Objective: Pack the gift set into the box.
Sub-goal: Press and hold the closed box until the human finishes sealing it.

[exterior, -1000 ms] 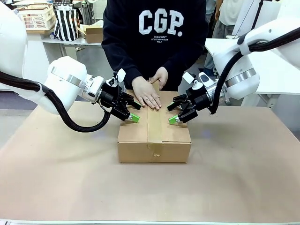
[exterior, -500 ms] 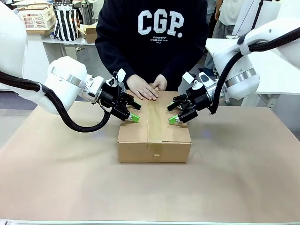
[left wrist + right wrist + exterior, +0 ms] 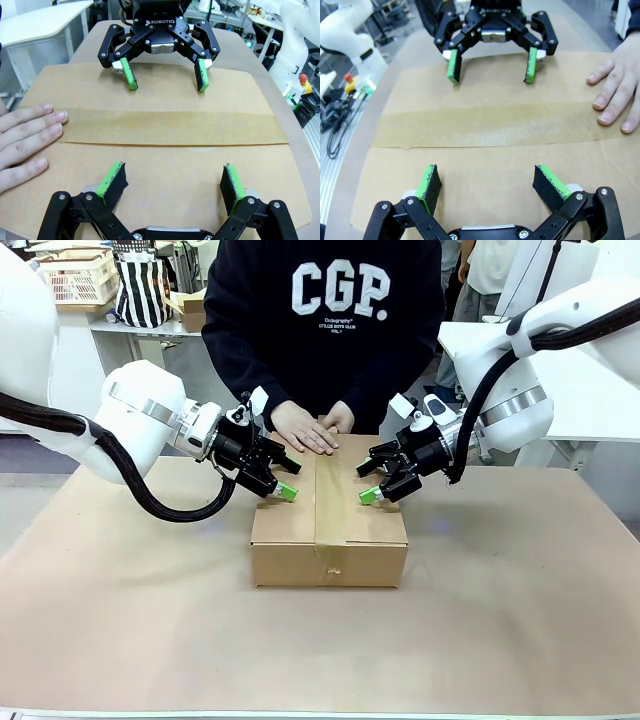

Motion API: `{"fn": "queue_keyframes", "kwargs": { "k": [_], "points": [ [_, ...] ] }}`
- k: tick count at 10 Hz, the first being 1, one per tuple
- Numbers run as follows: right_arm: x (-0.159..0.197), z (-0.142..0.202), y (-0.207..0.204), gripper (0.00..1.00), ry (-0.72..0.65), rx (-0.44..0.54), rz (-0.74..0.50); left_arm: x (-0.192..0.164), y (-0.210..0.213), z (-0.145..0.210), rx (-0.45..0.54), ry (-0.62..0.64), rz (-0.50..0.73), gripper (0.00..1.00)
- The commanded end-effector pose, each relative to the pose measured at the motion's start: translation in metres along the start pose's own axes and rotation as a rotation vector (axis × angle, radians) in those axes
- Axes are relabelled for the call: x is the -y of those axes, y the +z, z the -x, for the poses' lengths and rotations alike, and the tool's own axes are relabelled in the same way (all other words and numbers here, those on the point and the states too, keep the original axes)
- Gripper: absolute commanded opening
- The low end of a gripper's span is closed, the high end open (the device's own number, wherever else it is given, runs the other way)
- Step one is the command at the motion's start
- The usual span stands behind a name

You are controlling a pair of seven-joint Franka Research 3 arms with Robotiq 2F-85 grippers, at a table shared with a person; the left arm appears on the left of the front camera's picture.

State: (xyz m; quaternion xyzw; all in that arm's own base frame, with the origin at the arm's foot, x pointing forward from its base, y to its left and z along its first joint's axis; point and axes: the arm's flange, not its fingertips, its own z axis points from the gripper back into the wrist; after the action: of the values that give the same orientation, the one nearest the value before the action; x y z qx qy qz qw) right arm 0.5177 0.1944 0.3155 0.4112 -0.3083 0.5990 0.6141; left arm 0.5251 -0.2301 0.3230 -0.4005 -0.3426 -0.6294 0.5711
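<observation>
I am holding both wide-open grippers, left gripper (image 3: 281,483) and right gripper (image 3: 366,483), on the box (image 3: 329,530); pushing could pinch the person's hand (image 3: 303,430).

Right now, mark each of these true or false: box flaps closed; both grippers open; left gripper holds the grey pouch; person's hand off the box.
1. The brown cardboard box has its flaps closed, tape strip along the seam. True.
2. The left gripper and right gripper are both open. True.
3. The left gripper holds the grey pouch. False: its green pads are empty.
4. The person's hand is off the box. False: it rests on the box's far end.
</observation>
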Motion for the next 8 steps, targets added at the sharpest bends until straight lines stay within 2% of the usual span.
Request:
{"fn": "queue_keyframes", "kwargs": {
  "k": [1, 8],
  "points": [
    [-0.0006, 0.0041, -0.0005, 1.0, -0.005, -0.007, 0.006, 0.0013, -0.0022, 0.0036, -0.002, -0.012, 0.001, 1.0],
    [-0.0006, 0.0041, -0.0005, 1.0, -0.005, -0.007, 0.006, 0.0013, -0.0022, 0.0036, -0.002, -0.012, 0.001, 1.0]
  ]
}}
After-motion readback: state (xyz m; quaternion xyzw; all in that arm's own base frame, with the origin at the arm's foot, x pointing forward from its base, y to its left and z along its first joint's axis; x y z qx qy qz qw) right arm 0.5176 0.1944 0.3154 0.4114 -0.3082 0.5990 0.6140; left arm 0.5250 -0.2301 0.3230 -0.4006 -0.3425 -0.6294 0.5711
